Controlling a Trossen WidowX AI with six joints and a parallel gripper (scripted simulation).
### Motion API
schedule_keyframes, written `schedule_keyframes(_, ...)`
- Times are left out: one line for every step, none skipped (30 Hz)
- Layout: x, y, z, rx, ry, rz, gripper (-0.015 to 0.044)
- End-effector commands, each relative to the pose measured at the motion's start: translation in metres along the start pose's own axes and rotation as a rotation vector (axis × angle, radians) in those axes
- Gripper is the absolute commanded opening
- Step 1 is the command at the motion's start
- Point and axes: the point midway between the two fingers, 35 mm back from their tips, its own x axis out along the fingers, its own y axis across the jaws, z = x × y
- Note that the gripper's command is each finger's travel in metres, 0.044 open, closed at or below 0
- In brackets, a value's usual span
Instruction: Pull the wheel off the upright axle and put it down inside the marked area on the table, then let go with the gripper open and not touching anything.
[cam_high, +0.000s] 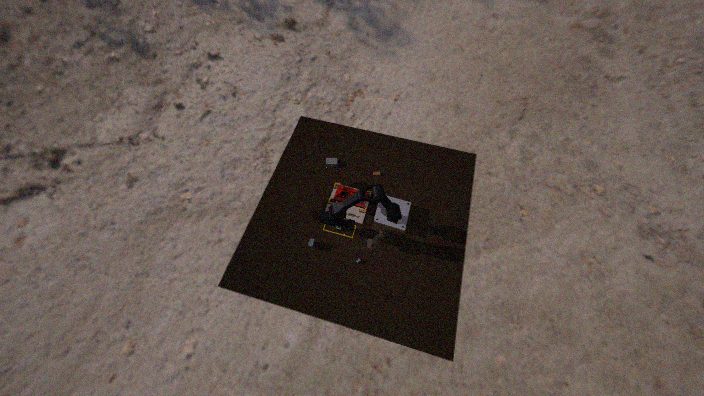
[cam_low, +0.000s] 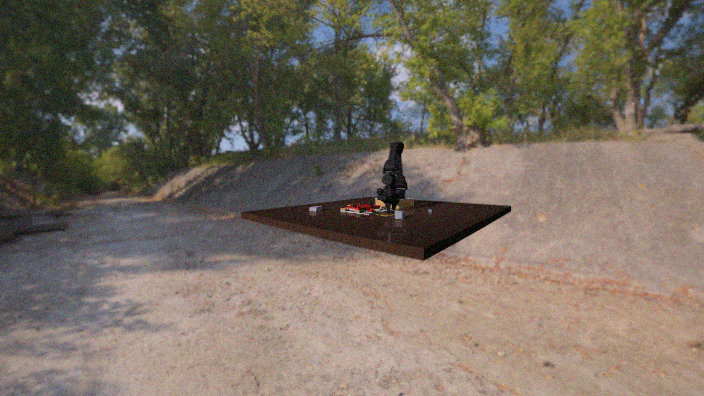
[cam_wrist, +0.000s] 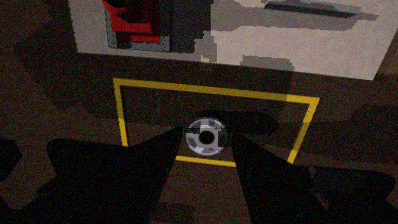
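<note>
The small grey spoked wheel (cam_wrist: 206, 149) lies flat between the fingertips, hub hole facing up, inside the yellow outline of the marked area (cam_wrist: 215, 91) (cam_high: 338, 233), near its edge away from the board. It looks to be at table level. My gripper (cam_wrist: 207, 133) (cam_low: 391, 208) points down low over the marked area. Its fingers stand a little wider than the wheel, with a thin gap at the left fingertip; whether the right one still touches is unclear. The upright axle cannot be made out.
A pale board (cam_wrist: 240, 45) (cam_high: 356, 215) with red parts (cam_wrist: 135, 25) and a grey bar (cam_wrist: 312, 8) borders the marked area. Small grey blocks (cam_high: 311, 242) (cam_high: 331, 161) (cam_low: 399, 215) and an orange block (cam_high: 376, 173) stand around. The arm's base sits on a light plate (cam_high: 406, 210).
</note>
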Motion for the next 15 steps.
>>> schedule_keyframes(-0.01, 0.001, 0.0, 0.001, 0.001, 0.001, 0.03)
schedule_keyframes(-0.017, 0.002, -0.001, 0.001, 0.001, 0.0, 0.03)
schedule_keyframes(-0.025, 0.002, -0.001, 0.002, 0.002, -0.001, 0.03)
schedule_keyframes(-0.033, 0.002, -0.001, 0.002, 0.002, -0.002, 0.03)
schedule_keyframes(-0.043, 0.002, -0.001, 0.003, 0.002, -0.003, 0.03)
schedule_keyframes(-0.052, 0.001, 0.0, 0.004, 0.002, -0.005, 0.03)
schedule_keyframes(-0.058, 0.001, 0.0, 0.004, 0.002, -0.005, 0.03)
schedule_keyframes(-0.06, 0.001, 0.0, 0.004, 0.002, -0.006, 0.03)
schedule_keyframes(-0.06, 0.001, 0.0, 0.004, 0.002, -0.006, 0.03)
schedule_keyframes(-0.06, 0.001, 0.0, 0.004, 0.002, -0.006, 0.03)
schedule_keyframes(-0.06, 0.001, 0.0, 0.004, 0.002, -0.006, 0.03)
schedule_keyframes(-0.053, 0.002, 0.0, 0.003, 0.001, 0.001, 0.0326)
schedule_keyframes(-0.056, -0.001, 0.001, 0.003, 0.001, 0.001, 0.0352)
schedule_keyframes(-0.061, -0.007, 0.004, 0.003, 0.001, 0.0, 0.0379)
schedule_keyframes(-0.066, -0.013, 0.007, 0.003, 0.001, -0.001, 0.0405)
